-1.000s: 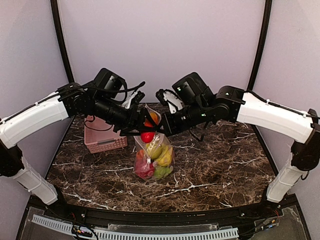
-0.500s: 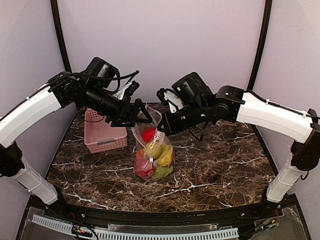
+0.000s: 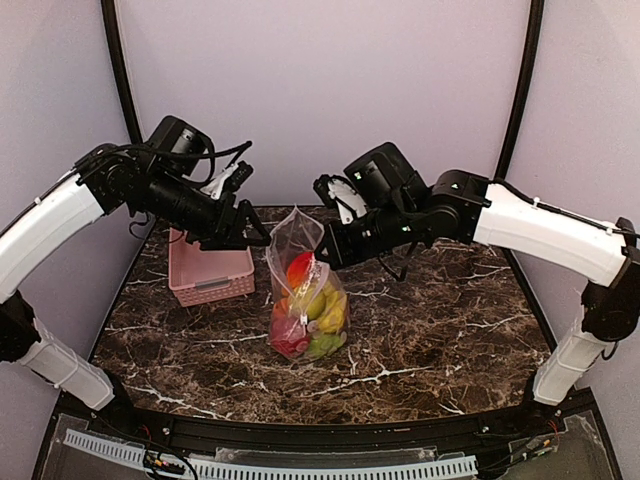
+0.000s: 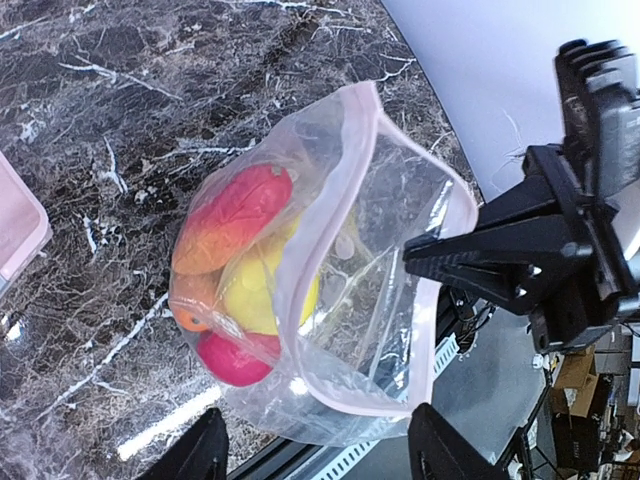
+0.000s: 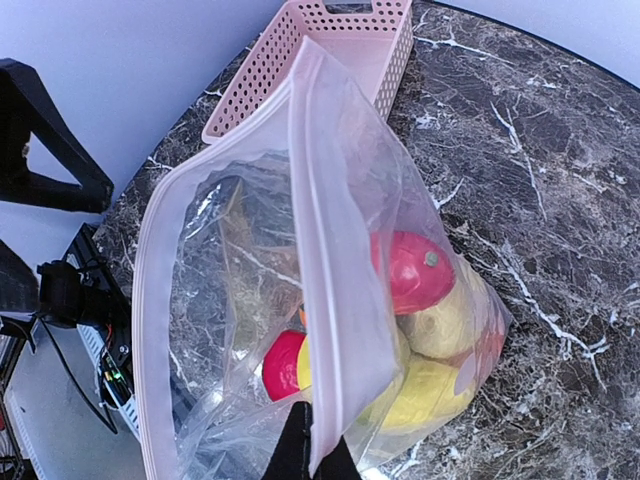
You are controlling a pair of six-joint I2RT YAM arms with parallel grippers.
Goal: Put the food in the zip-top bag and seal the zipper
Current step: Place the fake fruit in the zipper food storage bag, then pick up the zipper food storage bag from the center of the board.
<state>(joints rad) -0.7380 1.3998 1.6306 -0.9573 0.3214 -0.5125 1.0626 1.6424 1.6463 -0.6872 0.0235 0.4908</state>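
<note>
left gripper (image 3: 245,228): I've pulled it back to the left since a second ago. It was right at the bag's mouth then; now it hangs over the pink basket (image 3: 205,275), clear of the bag. Jaws stand well apart with nothing in them; the left wrist view shows both fingertips spread either side of empty air.

right gripper (image 3: 325,255): hasn't budged across all three top shots. Jaws pinched tight on the bag's upper edge, holding the mouth up and open.

zip-top bag (image 3: 295,240): same spot mid-table, standing upright on its full bottom, top half empty and see-through.

zipper (image 5: 148,270): pink strip gaping in a wide loop, not closed. I can't make out the slider.

food (image 3: 310,300): all of it I can see sits inside the bag. The red piece that was up at the mouth by my left fingers a second ago now lies on top of the yellow, orange and green ones.

table (image 3: 450,320): dark marble; bag and basket sit just beside each other, same as before.
</note>
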